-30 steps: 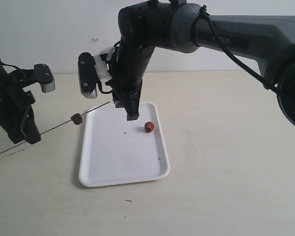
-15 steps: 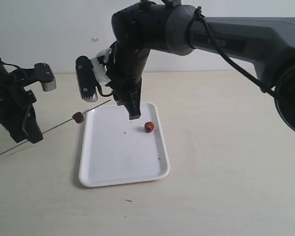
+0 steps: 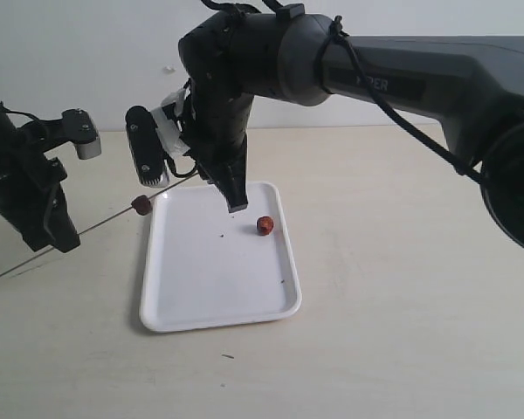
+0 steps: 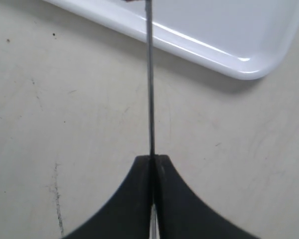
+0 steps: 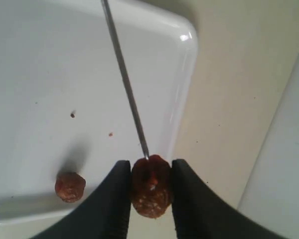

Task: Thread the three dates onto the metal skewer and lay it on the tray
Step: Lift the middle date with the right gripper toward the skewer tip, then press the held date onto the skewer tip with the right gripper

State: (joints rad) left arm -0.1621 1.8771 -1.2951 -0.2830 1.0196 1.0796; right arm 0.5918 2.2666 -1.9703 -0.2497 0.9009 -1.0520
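The left gripper [image 4: 152, 164], at 9 o'clock of the tray [image 3: 218, 279], is pinched tight on the metal skewer [image 4: 150, 89]. The skewer carries a threaded date [image 3: 141, 205] just outside the tray's 10 o'clock corner. The right gripper [image 5: 150, 167], near the tray's 12 o'clock edge, is clamped on a gripped date [image 5: 150, 191] that touches the skewer's tip. A loose date [image 3: 265, 225] lies on the tray toward 2 o'clock.

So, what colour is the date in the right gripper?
Reddish-brown date, clearest in right wrist view.
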